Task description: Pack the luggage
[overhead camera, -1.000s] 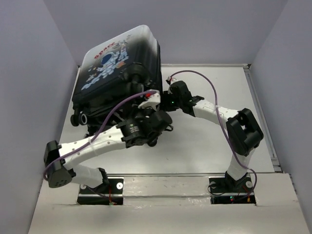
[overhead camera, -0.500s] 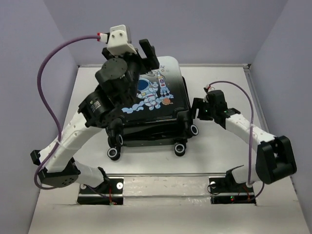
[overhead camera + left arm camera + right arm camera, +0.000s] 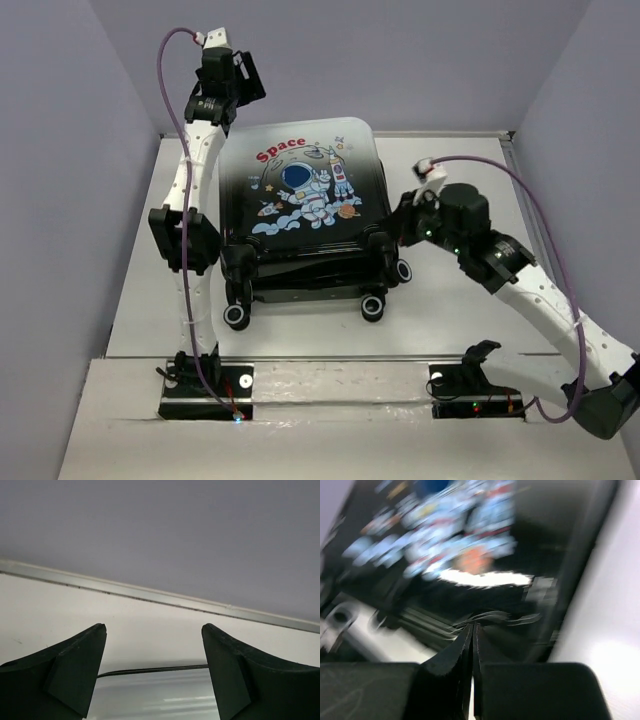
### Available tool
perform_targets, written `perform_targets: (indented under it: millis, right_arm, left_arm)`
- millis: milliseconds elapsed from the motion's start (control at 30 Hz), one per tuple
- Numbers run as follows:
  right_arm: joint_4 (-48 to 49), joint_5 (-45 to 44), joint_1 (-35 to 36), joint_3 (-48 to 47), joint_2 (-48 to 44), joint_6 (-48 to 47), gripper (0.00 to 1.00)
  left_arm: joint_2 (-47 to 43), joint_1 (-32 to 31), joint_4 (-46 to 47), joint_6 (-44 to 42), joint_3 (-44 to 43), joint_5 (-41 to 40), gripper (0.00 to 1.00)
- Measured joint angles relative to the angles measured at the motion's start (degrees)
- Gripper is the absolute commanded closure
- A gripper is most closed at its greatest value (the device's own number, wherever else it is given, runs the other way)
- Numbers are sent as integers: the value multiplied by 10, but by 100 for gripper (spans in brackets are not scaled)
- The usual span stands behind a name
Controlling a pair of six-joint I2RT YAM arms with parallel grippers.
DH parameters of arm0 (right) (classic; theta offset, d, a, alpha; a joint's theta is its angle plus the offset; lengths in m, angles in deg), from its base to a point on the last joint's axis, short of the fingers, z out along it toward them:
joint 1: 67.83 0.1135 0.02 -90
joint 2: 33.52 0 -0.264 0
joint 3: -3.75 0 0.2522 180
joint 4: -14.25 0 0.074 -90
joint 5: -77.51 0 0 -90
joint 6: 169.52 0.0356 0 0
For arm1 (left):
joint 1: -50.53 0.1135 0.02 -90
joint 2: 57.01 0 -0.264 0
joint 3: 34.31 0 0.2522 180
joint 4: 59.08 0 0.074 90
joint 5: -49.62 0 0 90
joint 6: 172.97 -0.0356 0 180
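Expect zipping next: the closed black-to-white hard-shell luggage (image 3: 305, 195) lies below the left gripper (image 3: 154, 627), jaws wide and empty, and just ahead of the right gripper (image 3: 472, 625), jaws pressed together.

The luggage (image 3: 300, 215) is laid flat and shut on the desk (image 3: 470, 300), left of the middle and reaching toward the far edge. Its printed shell is turned upward and its black wheels (image 3: 237, 317) are pointed at the near edge. The shell is shaded from black at the wheel end to white at the far end, and a cartoon astronaut, a rocket and the red word "Space" are printed on it. In the right wrist view it is shown only as a blur.
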Motion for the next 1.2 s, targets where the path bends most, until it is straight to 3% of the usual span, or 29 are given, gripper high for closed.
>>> perform_targets:
  millis: [100, 267, 500, 633, 733, 833, 967, 1067, 1200]
  right_arm:
    - [-13, 15, 146, 2, 15, -5, 93]
    - [-50, 21, 284, 40, 64, 6, 93]
    - [-64, -72, 295, 105, 99, 50, 93]
    - [-49, -131, 271, 105, 108, 60, 93]
    - [-37, -110, 224, 106, 117, 70, 93]
    - [-37, -56, 161, 109, 114, 71, 93]
    - [-44, 2, 71, 81, 155, 56, 93]
    - [-65, 20, 34, 7, 224, 34, 93]
    - [-56, 54, 5, -169, 378, 18, 90]
  left_arm:
    - [56, 45, 0, 14, 0, 66, 11]
    - [125, 92, 16, 21, -19, 150, 11]
    - [189, 79, 66, 6, -28, 269, 13]
    - [184, 60, 121, -12, 22, 299, 14]
    - [133, 59, 192, -21, 118, 284, 14]
    - [33, 66, 263, -18, 274, 238, 16]
    - [-94, 84, 313, 16, 453, 138, 19]
    - [-203, 102, 341, 43, 578, 89, 21]
    - [-374, 89, 353, 38, 719, 69, 21]
